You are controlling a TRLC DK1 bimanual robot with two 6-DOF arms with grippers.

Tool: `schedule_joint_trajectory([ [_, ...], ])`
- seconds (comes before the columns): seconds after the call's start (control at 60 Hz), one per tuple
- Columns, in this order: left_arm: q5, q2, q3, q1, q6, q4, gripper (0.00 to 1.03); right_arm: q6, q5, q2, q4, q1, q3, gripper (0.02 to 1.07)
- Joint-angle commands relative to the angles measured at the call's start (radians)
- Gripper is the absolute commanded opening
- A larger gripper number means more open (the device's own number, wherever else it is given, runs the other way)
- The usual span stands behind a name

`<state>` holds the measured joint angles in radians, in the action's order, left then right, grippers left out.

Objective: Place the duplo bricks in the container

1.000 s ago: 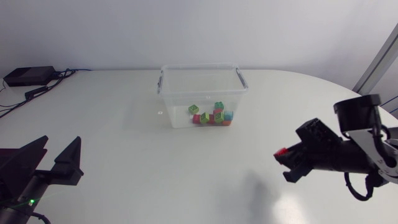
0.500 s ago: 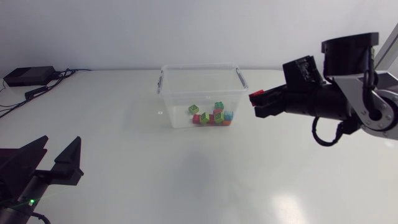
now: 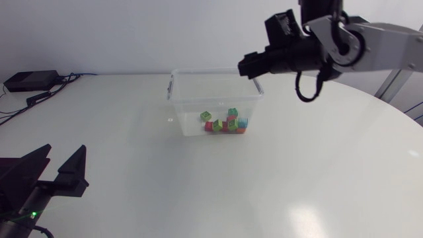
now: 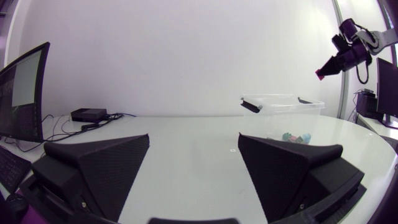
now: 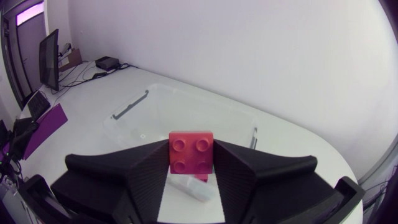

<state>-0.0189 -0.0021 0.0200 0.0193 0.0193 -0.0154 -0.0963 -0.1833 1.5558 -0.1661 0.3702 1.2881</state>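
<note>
Progress: late, several duplo bricks (image 3: 225, 123) lie in the clear container (image 3: 192, 109) at the table's (image 3: 132, 165) 12 o'clock | right gripper (image 3: 247, 65) clamps a red duplo brick (image 5: 191, 149) above the container's 2 o'clock corner | left gripper (image 3: 58, 169) spread, empty, 8 o'clock | remaining: release it inside.

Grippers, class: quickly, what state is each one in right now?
Left gripper: jaws open, holding nothing.
Right gripper: shut on the red duplo brick.
</note>
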Motion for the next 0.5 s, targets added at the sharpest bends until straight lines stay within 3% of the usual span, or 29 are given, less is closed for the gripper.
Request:
schedule_joint_trajectory([
  [0.0,-0.007,-0.012,-0.02,0.002,-0.016,0.017,1.0,0.026,-0.021,0.079,-0.05,0.029,0.096,1.02],
  [0.167,-0.007,-0.012,-0.018,0.002,-0.018,0.017,1.0,0.044,0.005,-0.08,-0.047,0.018,-0.035,1.02],
  [0.4,-0.007,-0.012,-0.02,0.002,-0.016,0.017,1.0,0.041,0.01,-0.349,-0.108,-0.119,-0.193,1.02],
  [0.483,-0.007,-0.012,-0.02,0.002,-0.018,0.017,1.0,0.04,0.053,-0.435,-0.135,-0.137,-0.239,1.02],
])
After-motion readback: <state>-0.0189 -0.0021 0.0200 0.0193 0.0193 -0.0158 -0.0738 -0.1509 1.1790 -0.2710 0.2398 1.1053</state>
